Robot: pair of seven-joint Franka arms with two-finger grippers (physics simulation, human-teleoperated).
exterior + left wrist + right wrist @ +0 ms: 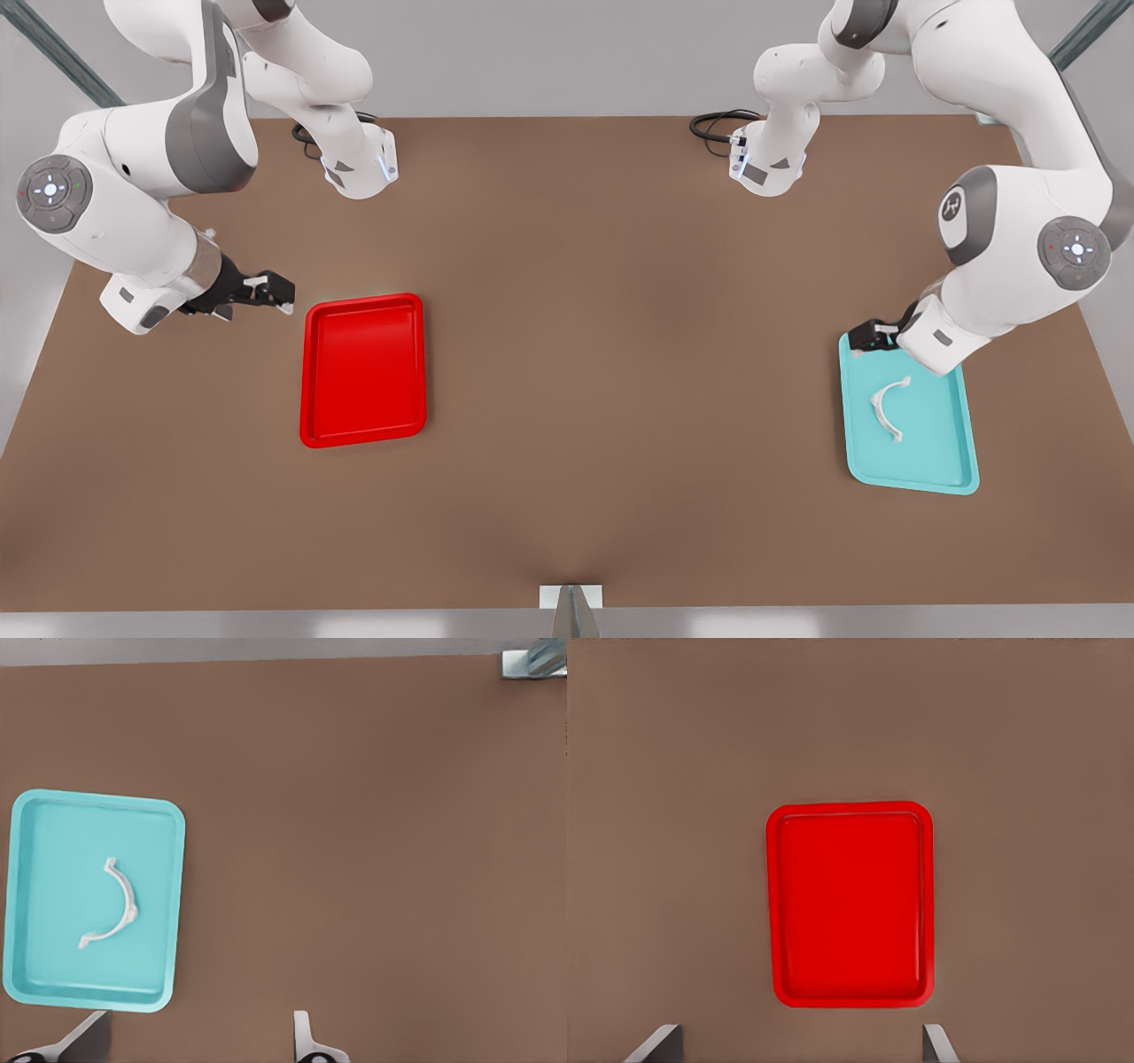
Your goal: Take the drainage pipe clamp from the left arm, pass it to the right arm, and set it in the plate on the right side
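Pickup not begun: my left gripper (873,337), jaws wide, must descend onto the clamp (889,408); right gripper (275,292) waits wide

You get bright, even, diffuse light from above on the brown table (567,354), with no glare. Shadows are faint: a soft dark patch beside the arm at the front view's left, another under the fingertips (84,1036) in the left wrist view. Everything looks slightly soft, with no edge distortion you can notice.
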